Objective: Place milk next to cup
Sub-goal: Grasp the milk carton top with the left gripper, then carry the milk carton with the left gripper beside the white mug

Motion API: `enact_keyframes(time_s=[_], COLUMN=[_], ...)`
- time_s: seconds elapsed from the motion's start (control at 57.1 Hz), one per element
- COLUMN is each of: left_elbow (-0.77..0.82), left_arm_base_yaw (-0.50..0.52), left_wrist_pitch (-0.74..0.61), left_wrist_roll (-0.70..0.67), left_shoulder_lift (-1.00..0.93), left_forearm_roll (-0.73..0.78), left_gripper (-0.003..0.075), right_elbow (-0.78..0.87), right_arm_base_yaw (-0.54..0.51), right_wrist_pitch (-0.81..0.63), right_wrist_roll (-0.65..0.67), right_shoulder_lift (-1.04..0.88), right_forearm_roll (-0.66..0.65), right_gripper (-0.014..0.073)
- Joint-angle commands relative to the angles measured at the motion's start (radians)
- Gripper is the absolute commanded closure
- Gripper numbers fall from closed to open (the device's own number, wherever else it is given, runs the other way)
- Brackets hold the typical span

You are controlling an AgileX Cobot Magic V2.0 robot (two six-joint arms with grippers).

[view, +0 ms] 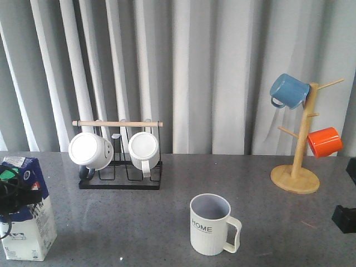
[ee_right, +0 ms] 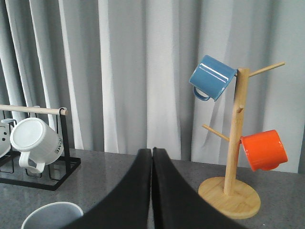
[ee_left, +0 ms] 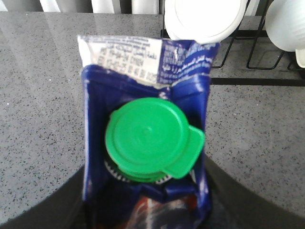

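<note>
Front view shows the left gripper [view: 14,194] clamped around the milk [view: 25,217], which stands upright on the table [view: 139,222]. Well off toward the right gripper [ee_right: 151,191], whose fingers are pressed together on nothing, stands the cup [view: 211,224].

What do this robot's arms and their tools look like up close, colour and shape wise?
What shows is all black. In the right wrist view, the right tool has two smooth, matte fingers that curve upward to narrow tips, with no markings. In the front view, the left tool is a dark boxy shape with thin black cables looping off it. A black block at the right edge may be the right arm; sleeves or labels aren't visible.
</note>
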Motion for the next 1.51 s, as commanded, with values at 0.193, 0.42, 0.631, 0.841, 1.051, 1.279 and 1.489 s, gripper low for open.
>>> enact_keyframes(time_s=[0.193,0.42,0.631,0.841,1.051,1.279,1.489], left_elbow=[-0.034,-0.034,-0.034,-0.034,-0.034,-0.034,-0.034], left_arm_base_yaw=[-0.001,-0.002,-0.002,-0.002,-0.002,-0.079,-0.303], left_wrist_pitch=[-0.110,-0.110,-0.110,-0.093,-0.048,-0.074,-0.245], left_wrist_roll=[-0.003,-0.005,-0.004,-0.004,-0.004,0.125,0.803], left_shoulder_lift=[-0.031,-0.050,-0.135,-0.229,-0.282,-0.280,-0.249], left_forearm_roll=[-0.001,-0.089,-0.170,-0.170,-0.170,-0.300,-0.816], left_gripper=[0.0617,0.0637,0.0637,0.0637,0.0637,0.0637,0.0636], right_elbow=[-0.030,-0.030,-0.030,-0.030,-0.030,-0.030,-0.030], right_arm_base_yaw=[-0.004,-0.004,-0.004,-0.004,-0.004,-0.004,-0.004], right_wrist_pitch=[-0.066,-0.066,-0.066,-0.066,-0.066,-0.067,-0.066], right_wrist_roll=[-0.006,-0.006,-0.006,-0.006,-0.006,-0.006,-0.006], right_shoulder_lift=[-0.008,-0.008,-0.008,-0.008,-0.008,-0.008,-0.008], right_forearm_roll=[-0.006,-0.006,-0.006,-0.006,-0.006,-0.005,-0.005], right_gripper=[0.0602,0.0602,0.0602,0.0602,0.0602,0.0602,0.0602])
